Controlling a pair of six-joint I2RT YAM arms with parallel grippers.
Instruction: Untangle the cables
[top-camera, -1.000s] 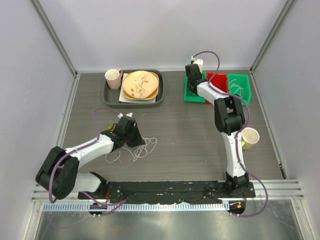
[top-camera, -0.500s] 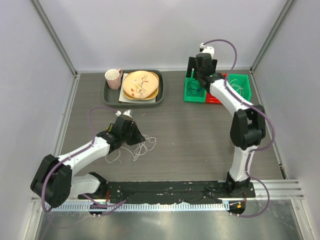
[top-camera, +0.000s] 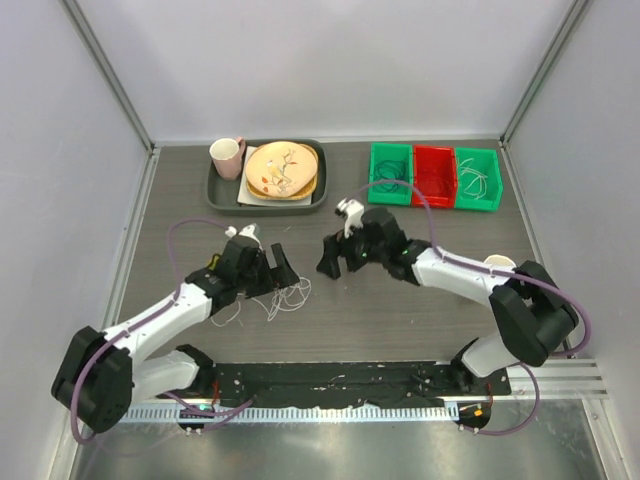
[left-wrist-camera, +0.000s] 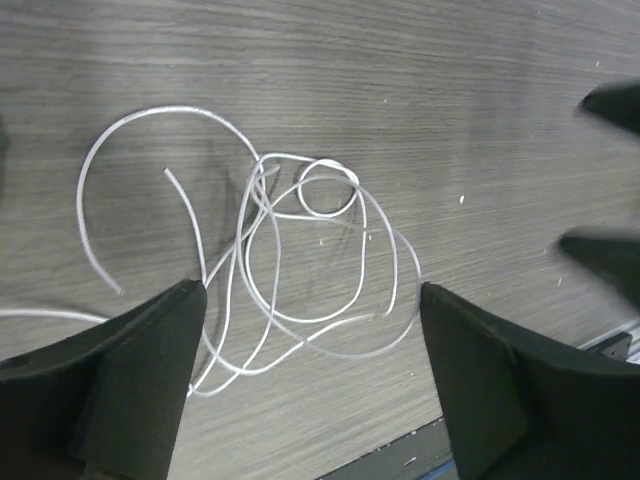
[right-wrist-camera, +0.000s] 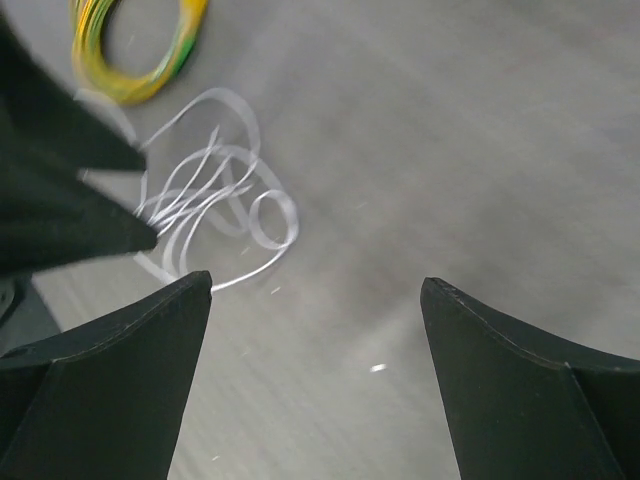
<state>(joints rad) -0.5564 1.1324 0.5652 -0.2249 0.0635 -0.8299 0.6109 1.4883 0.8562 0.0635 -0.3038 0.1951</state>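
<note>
Top external view: white cables (top-camera: 285, 296) lie tangled on the table (top-camera: 400, 320), at 6 o'clock from the tray (top-camera: 215, 200)
Long axis: runs from 8 o'clock to 2 o'clock in that view, with loose strands trailing toward 8
Left wrist view: loops bunch at centre, and one free end points to 11 o'clock
Left gripper (top-camera: 278, 268): my fingers are spread wide, straddling the tangle, pinching nothing
Right gripper (top-camera: 333, 258): spread too and empty, near the tangle at its 2 o'clock
Yellow wire ring (right-wrist-camera: 135, 55): at 11 o'clock in the right wrist view, just beyond the loops
</note>
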